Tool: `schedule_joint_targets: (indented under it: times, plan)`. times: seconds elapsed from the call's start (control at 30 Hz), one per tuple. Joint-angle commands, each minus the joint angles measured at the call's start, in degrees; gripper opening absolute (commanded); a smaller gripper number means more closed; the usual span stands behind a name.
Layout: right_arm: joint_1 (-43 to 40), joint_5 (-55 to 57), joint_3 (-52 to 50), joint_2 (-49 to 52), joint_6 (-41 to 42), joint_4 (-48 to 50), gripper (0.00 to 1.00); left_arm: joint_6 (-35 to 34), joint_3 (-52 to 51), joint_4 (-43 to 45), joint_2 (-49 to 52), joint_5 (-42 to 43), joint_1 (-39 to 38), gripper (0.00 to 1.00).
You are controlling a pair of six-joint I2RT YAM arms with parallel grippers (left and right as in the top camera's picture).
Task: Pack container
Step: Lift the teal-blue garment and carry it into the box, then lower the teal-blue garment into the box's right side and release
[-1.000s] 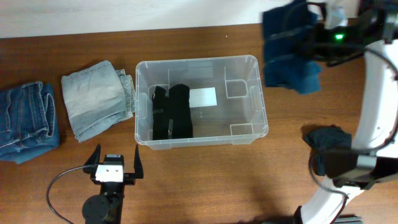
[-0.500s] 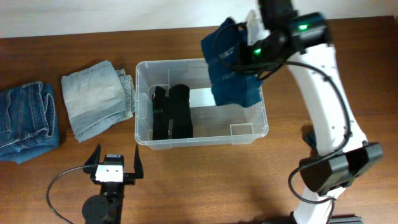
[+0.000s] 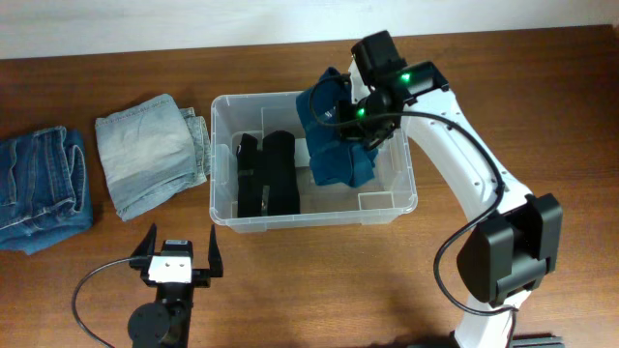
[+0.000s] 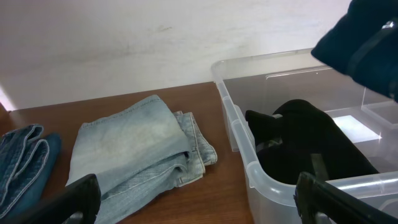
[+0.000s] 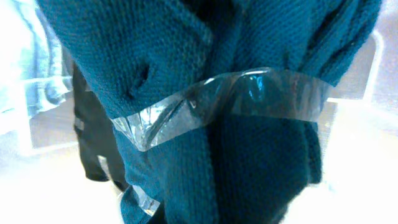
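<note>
Watching the container from the overhead feed, I am seeing it sitting near the middle of the table, with a black garment lying in its left half and the right half mostly bare. Over that right half the right gripper is hanging a teal knit garment, pinching it near its top; the fingers themselves are buried in the fabric in the wrist view, where a clear band is wrapping the bundle. My worry is that the upper fold is reading close to the far rim, so letting go from this height could be leaving a flap draped over the wall instead of inside. I am also judging that the hanging tail could be landing on the black garment and bunching up, spoiling a flat fit. The band looks loose, so the bundle could be unrolling on the drop. Further out, the left gripper is sitting spread wide and empty in front of the bin, and the pale denim and dark jeans are waiting well to the left.
</note>
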Motion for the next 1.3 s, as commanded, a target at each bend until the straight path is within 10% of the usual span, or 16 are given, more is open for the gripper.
schedule_joint_targets:
  times: [0.0,1.03,1.1,1.27]
  plan:
    - [0.3,0.3,-1.6,-0.6,0.9,1.9,0.04,0.6,-0.4,0.2,-0.5,0.7,0.4,1.00]
    - [0.3,13.6,-10.8,-0.6,0.0,3.7,0.04,0.6,-0.4,0.2,-0.5,0.7,0.4,1.00]
    - [0.3,13.6,-10.8,-0.6,-1.3,3.8,0.34,0.6,-0.4,0.2,-0.5,0.6,0.3,1.00]
    - [0.3,13.6,-10.7,-0.7,-4.3,3.7,0.53,0.6,-0.4,0.2,-0.5,0.6,0.3,1.00]
